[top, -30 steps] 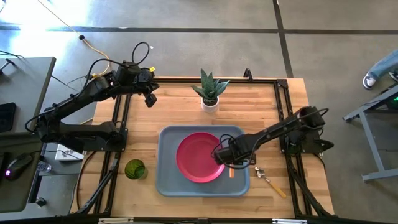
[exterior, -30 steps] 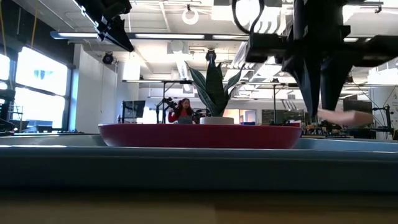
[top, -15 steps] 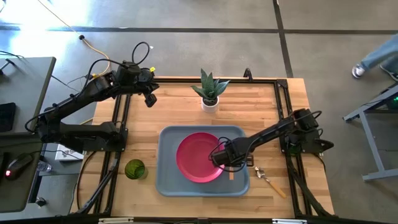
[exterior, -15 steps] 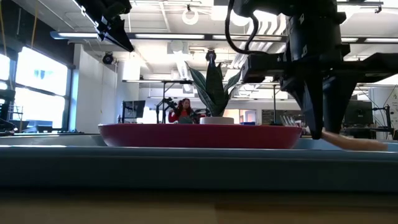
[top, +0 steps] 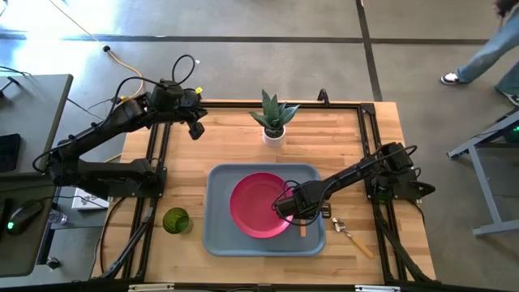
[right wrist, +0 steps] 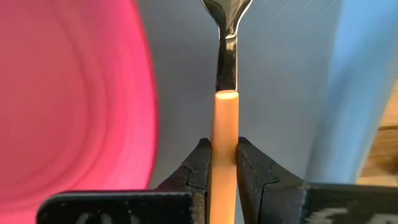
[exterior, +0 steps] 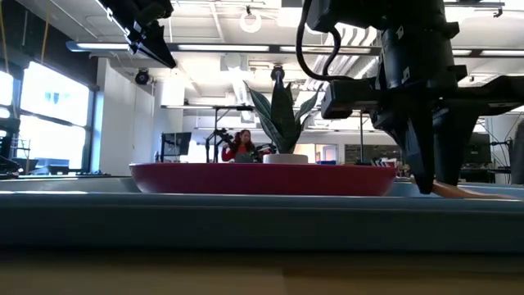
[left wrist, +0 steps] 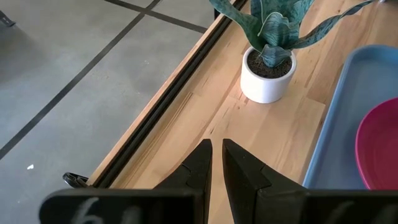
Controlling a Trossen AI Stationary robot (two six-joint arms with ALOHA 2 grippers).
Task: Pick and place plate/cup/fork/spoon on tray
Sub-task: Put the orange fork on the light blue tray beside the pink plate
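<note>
The pink-red plate (top: 258, 204) lies flat in the grey-blue tray (top: 219, 235). My right gripper (top: 298, 212) is low over the tray, just right of the plate, shut on an orange-handled utensil (right wrist: 225, 118). The picture's edge cuts off its silver head, so I cannot tell fork from spoon. The other orange-handled utensil (top: 352, 237) lies on the table right of the tray. The green cup (top: 175, 221) stands on the table left of the tray. My left gripper (top: 195, 130) is shut and empty, raised over the table's far left corner. My right gripper pinches the two sides of the orange handle (right wrist: 225, 134) between its two fingers, close to the end that joins the metal neck (right wrist: 227, 62). The fingers point down and lie across the handle. The handle (exterior: 467, 192) slants slightly down behind the tray's rim, which hides whether it touches the floor.
A white pot with a spiky green plant (top: 274, 120) stands at the table's far edge, behind the tray. Black frame rails run along the table's left and right sides. A person walks on the floor at the far right, off the table.
My right gripper has gone down into the tray with the utensil, moving a little toward the tray's near edge. The orange handle was held above the tray's rim and is now low, at rim height, slanting slightly down.
</note>
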